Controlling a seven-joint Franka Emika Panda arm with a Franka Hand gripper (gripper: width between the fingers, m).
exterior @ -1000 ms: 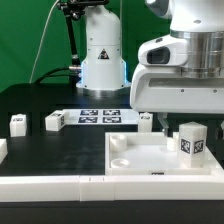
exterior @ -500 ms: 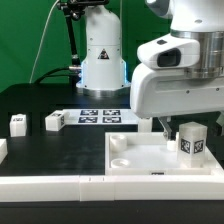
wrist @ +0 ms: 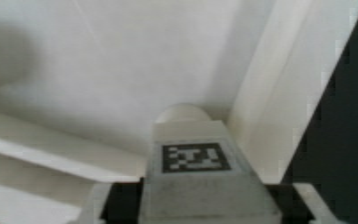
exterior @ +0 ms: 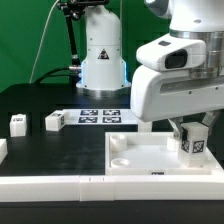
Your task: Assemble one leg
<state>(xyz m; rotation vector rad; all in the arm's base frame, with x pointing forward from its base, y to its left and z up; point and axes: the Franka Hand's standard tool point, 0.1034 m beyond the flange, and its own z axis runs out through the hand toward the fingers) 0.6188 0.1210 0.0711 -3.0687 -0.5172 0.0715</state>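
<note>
A leg [exterior: 192, 145], a small chunky white block with a black-and-white tag, stands upright on the wide white tray-like part [exterior: 140, 165] near its right rim in the exterior view. My gripper [exterior: 190, 127] is right over it, jaws either side of its top. In the wrist view the leg [wrist: 195, 150] rises between my fingers [wrist: 119, 203], with a dark strip between it and each finger, and the gripper [wrist: 195, 208] looks open. The tray's floor [wrist: 105, 70] lies beyond it.
Two more small white legs [exterior: 17, 123] [exterior: 54, 121] stand on the black table at the exterior view's left, and another part shows at the left edge [exterior: 2, 148]. The marker board [exterior: 100, 116] lies behind. A long white bar [exterior: 50, 186] runs along the front.
My gripper has begun to close over the leg's top. The leg and other parts have not moved.
</note>
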